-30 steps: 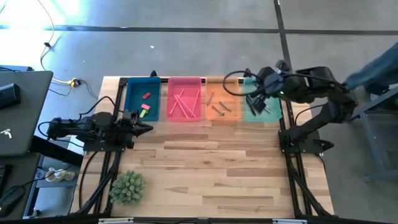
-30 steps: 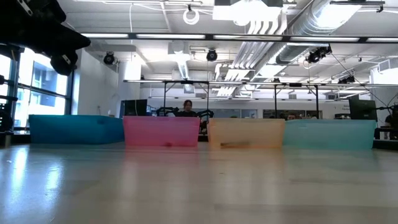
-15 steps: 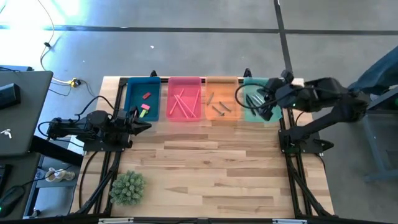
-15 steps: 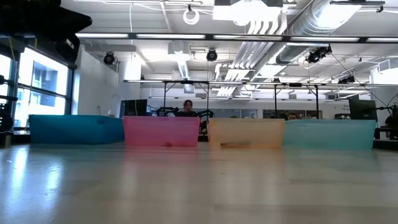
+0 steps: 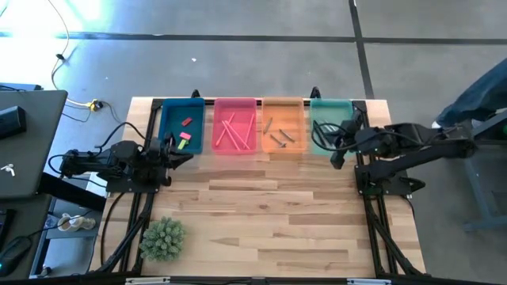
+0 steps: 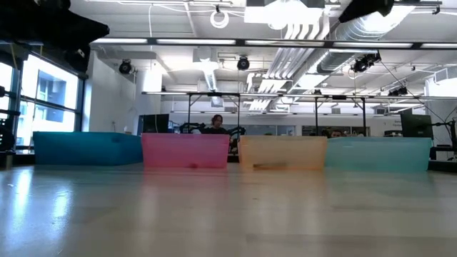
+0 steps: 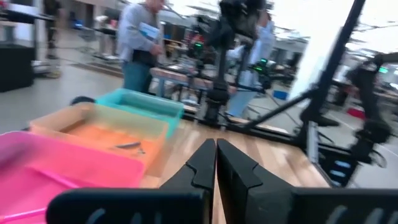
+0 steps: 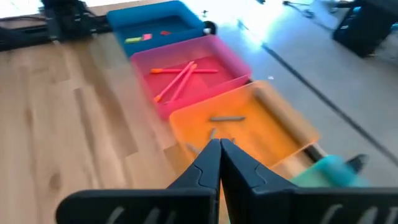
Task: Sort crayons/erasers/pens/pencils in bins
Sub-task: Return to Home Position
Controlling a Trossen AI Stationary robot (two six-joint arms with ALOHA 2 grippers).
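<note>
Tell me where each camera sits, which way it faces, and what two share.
High view: above the table, facing straight down; left gripper by the blue bin, right gripper by the teal bin.
Low view: at tabletop height, facing the bins' walls; arm parts at top corners.
Left wrist view: on the left arm, facing past its shut gripper over the bins.
Right wrist view: same from the right arm.
Shared: both wrist views show the pink bin and orange bin.

A: Overhead camera is looking straight down from high up, taking in the whole bench [image 5: 261,214].
B: Low one is sitting at bench height, facing the four bins [image 6: 186,151] side-on across it.
A: Wrist cameras are peering close past the left hand [image 7: 216,147] and right hand [image 8: 220,144], both catching those same bins.
</note>
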